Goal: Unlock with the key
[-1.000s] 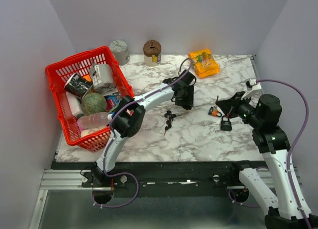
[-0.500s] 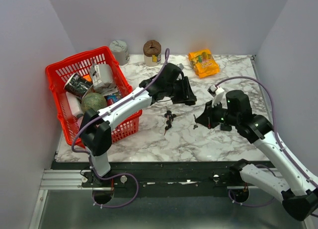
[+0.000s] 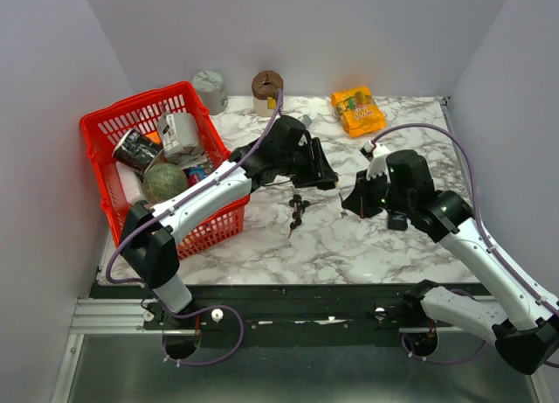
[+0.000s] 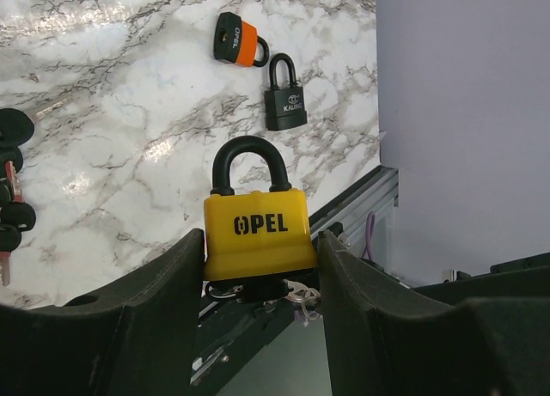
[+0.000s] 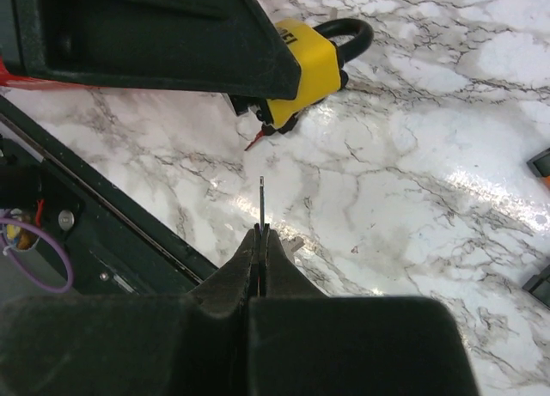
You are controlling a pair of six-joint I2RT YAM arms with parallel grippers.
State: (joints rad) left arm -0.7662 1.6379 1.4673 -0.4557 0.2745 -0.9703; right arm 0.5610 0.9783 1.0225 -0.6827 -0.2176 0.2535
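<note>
My left gripper is shut on a yellow padlock marked OPEL, clamped by its sides and held in the air with the black shackle up. In the right wrist view the same padlock sits at the top, gripped by the left fingers. My right gripper is shut on a key, whose thin blade points toward the padlock's underside with a gap between them. From above, the left gripper and right gripper face each other mid-table.
An orange padlock and a black padlock lie on the marble to the right. A bunch of black keys lies mid-table. A red basket of goods stands left. At the back are an orange snack bag and two cans.
My right arm has swung in from the right toward the middle, carrying the key up to the padlock. The left arm has raised its elbow and turned, still holding the padlock.
</note>
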